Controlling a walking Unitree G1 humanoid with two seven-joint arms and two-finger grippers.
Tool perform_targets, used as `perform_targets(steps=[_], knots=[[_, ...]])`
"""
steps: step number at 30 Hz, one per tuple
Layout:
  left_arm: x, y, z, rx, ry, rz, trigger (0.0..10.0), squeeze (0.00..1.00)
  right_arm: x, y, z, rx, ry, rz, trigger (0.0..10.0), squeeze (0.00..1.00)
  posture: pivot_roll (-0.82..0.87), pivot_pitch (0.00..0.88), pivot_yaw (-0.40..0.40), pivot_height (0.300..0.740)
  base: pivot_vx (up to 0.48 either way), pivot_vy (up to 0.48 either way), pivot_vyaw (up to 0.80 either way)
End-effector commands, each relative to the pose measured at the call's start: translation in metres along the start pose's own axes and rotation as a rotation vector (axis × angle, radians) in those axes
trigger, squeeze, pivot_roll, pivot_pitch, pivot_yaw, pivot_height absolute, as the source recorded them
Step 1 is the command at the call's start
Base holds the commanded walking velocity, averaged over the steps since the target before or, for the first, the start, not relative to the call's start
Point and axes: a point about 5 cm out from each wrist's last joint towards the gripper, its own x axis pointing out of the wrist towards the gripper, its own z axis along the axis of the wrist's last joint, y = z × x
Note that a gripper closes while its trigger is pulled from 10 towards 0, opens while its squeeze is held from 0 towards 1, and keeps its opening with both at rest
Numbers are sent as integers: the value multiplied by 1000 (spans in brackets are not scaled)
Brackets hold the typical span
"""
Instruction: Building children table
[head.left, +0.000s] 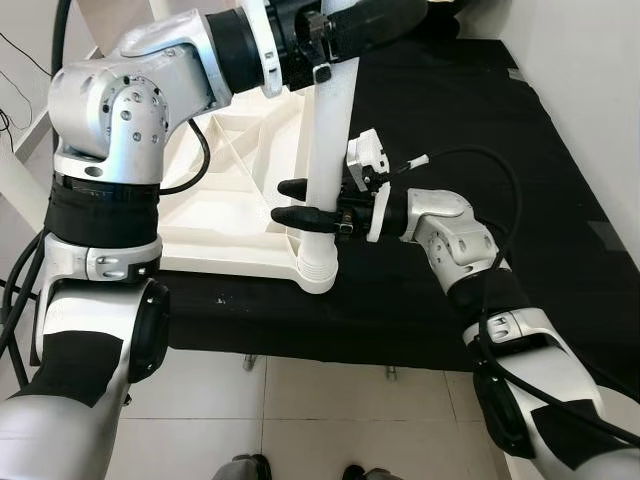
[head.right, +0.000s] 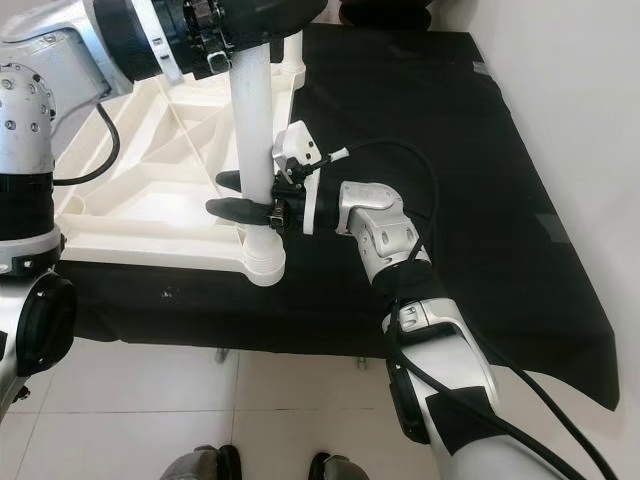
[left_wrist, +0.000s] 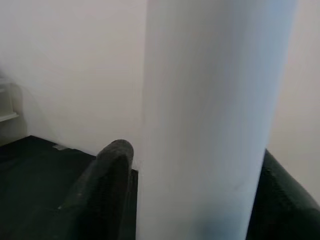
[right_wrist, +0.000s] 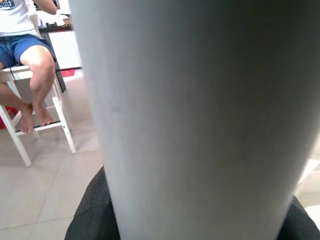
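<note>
A white plastic tabletop (head.left: 235, 215) lies upside down on a black cloth (head.left: 450, 120). A white table leg (head.left: 325, 140) stands upright in the socket (head.left: 318, 268) at the tabletop's near right corner. My left gripper (head.left: 335, 35) is shut on the leg's upper part, and the left wrist view has the leg (left_wrist: 210, 120) between its black fingers (left_wrist: 107, 190). My right gripper (head.left: 293, 201) is shut on the leg lower down, just above the socket, its fingertips reaching past the leg to the left. The leg (right_wrist: 200, 100) looms close in the right wrist view.
The black cloth covers a low platform whose near edge (head.left: 330, 355) meets a tiled floor (head.left: 330, 420). A white wall (head.right: 580, 100) runs along the right. Someone's feet (head.left: 300, 468) stand back from the platform's edge. A person (right_wrist: 30, 55) sits on a white chair off to the side.
</note>
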Motion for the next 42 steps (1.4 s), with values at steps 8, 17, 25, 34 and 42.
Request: perform_targets(steps=[8, 17, 25, 34, 42], knots=[[1, -6, 2, -2, -10, 17, 10000, 0, -7, 17, -55, -12, 303, -807, 0, 0, 13, 170, -83, 740, 0, 0, 0], [-6, -7, -4, -30, 16, 7, 10000, 0, -2, 41, -63, 57, 296, -885, 0, 0, -7, 163, -51, 740, 0, 0, 0], [-6, -7, -6, -24, 24, 26, 10000, 0, 4, 41, -50, 60, 277, -939, 0, 0, -14, 146, -51, 740, 0, 0, 0], [-9, -5, -13, -9, 57, 25, 10000, 0, -1, 35, -43, 175, 187, -1016, 0, 0, -11, 140, -41, 740, 0, 0, 0], [-10, -3, -15, -1, 54, 38, 10000, 0, -5, 35, -31, 223, 54, -991, 0, 0, -13, 144, -39, 740, 0, 0, 0]])
